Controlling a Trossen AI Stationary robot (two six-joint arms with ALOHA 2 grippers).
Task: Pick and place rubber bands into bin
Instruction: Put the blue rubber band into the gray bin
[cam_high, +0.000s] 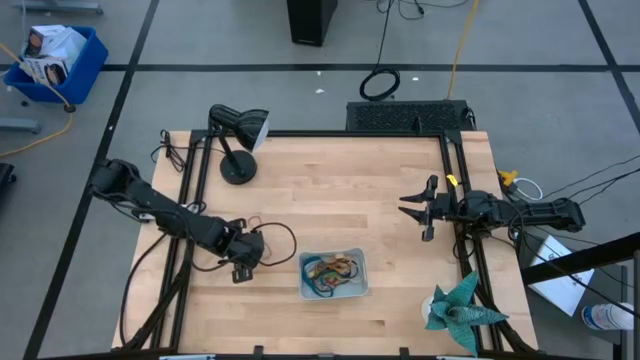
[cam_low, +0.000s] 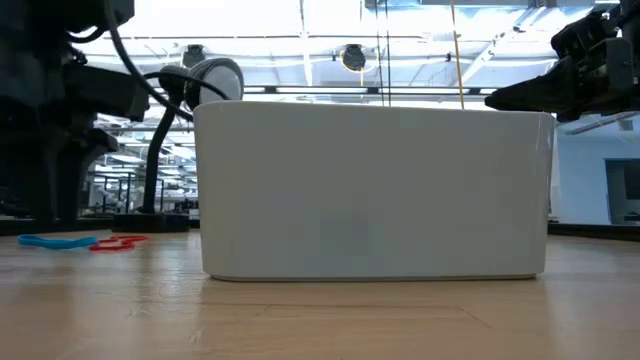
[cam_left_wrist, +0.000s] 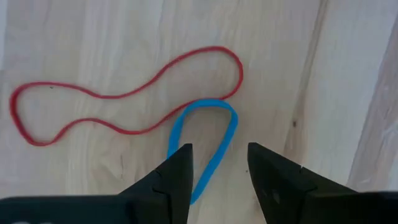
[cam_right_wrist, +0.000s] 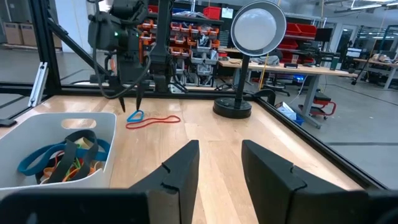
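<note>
A blue rubber band (cam_left_wrist: 208, 134) and a red rubber band (cam_left_wrist: 124, 93) lie flat on the wooden table, left of the bin; both also show in the right wrist view, blue (cam_right_wrist: 135, 116) and red (cam_right_wrist: 153, 121). My left gripper (cam_left_wrist: 219, 158) is open and points down over the blue band's near end, one finger on each side of it. The pale bin (cam_high: 333, 275) stands near the table's front and holds several bands (cam_right_wrist: 62, 158). My right gripper (cam_high: 415, 208) is open and empty, raised at the table's right side.
A black desk lamp (cam_high: 237, 145) stands at the far left of the table. A thin black cable (cam_high: 280, 240) loops beside my left gripper. A teal folded object (cam_high: 460, 308) lies at the near right corner. Black frame rails (cam_high: 190, 200) run along both sides.
</note>
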